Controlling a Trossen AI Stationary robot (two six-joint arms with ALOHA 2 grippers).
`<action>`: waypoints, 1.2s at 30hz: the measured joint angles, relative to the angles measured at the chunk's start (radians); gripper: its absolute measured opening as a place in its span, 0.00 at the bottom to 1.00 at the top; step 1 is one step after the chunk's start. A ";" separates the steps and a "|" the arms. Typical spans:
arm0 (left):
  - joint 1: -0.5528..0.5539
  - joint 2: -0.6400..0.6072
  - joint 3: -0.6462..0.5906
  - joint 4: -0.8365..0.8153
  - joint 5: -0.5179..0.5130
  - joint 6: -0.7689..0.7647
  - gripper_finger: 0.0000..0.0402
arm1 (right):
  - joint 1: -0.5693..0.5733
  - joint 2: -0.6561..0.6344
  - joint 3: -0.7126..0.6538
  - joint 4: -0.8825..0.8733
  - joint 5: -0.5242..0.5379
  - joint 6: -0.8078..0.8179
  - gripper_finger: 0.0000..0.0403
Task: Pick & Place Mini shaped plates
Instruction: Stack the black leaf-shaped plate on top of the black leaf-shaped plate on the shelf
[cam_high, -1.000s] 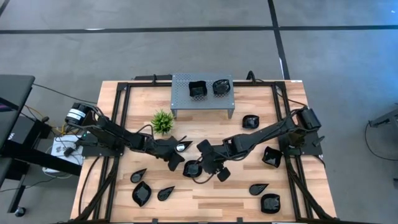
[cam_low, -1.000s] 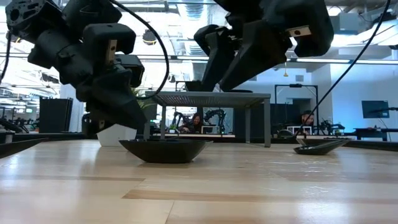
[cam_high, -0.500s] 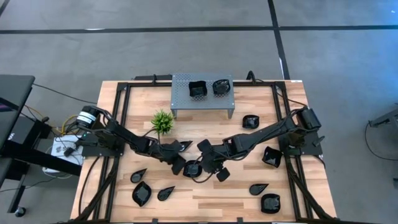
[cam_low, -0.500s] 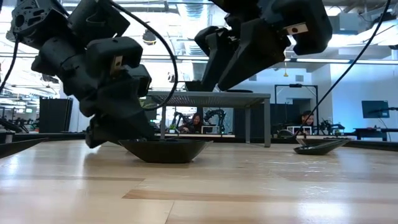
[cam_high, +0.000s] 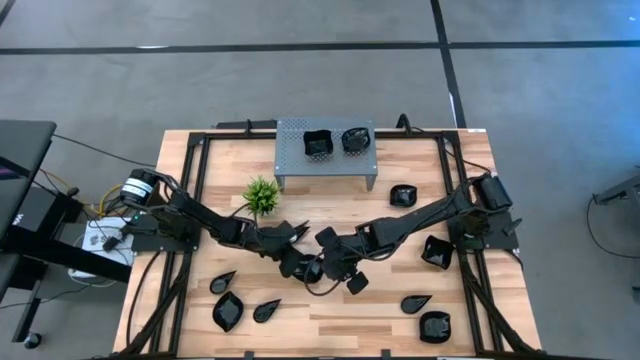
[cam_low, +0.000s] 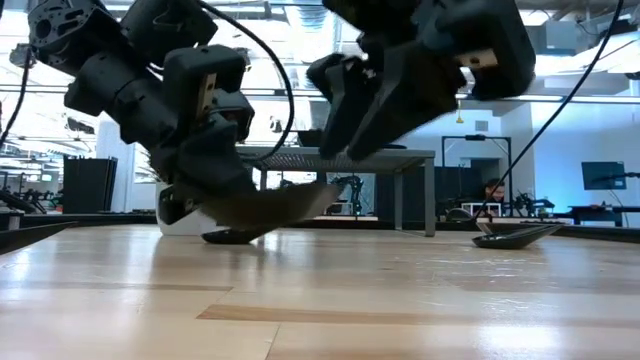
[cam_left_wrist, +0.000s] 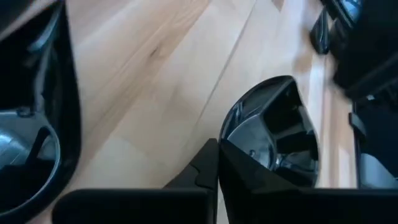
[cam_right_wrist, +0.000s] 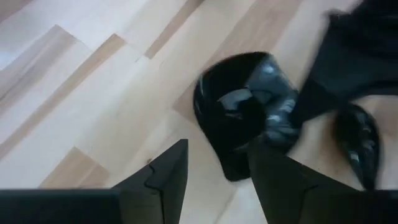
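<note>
Pale wooden slat table (cam_high: 330, 320) is sitting inside a black frame on a grey concrete floor (cam_high: 300, 80), and in the low view a bright room with desks and screens is stretching behind it. At the far edge the grey perforated metal stand (cam_high: 326, 150) is carrying two glossy black mini dishes (cam_high: 317, 144), and the small green plant (cam_high: 262, 194) is standing just off its left corner.

Centre table now: the left gripper (cam_high: 297, 262) is clamped on a squarish glossy black mini plate (cam_left_wrist: 273, 140), one finger (cam_left_wrist: 198, 171) pinching its rim in the left wrist view. In the low view that plate (cam_low: 268, 207) is hanging tilted, clear of the boards. The right gripper (cam_high: 338, 262) is hovering right beside it, fingers (cam_right_wrist: 163, 174) spread apart with nothing between them, the plate (cam_right_wrist: 239, 112) showing just ahead of them in the right wrist view.

Room to move: three leaf-shaped black plates (cam_high: 228, 310) are lying near the front left edge. More black plates (cam_high: 436, 251) are scattered along the right side, one (cam_high: 434, 326) close to the front right corner, another (cam_high: 403, 195) beside the stand. The front middle strip of boards is lying bare.
</note>
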 joint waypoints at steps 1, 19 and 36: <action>0.005 -0.007 0.000 -0.001 0.003 0.005 0.01 | 0.001 0.016 0.000 0.020 0.001 -0.016 0.40; 0.114 -0.015 -0.002 -0.007 0.095 -0.021 0.01 | -0.003 0.046 0.001 0.059 0.080 -0.161 0.24; 0.122 -0.015 -0.002 0.035 0.094 -0.044 0.04 | -0.039 0.047 0.001 0.047 0.072 -0.142 0.07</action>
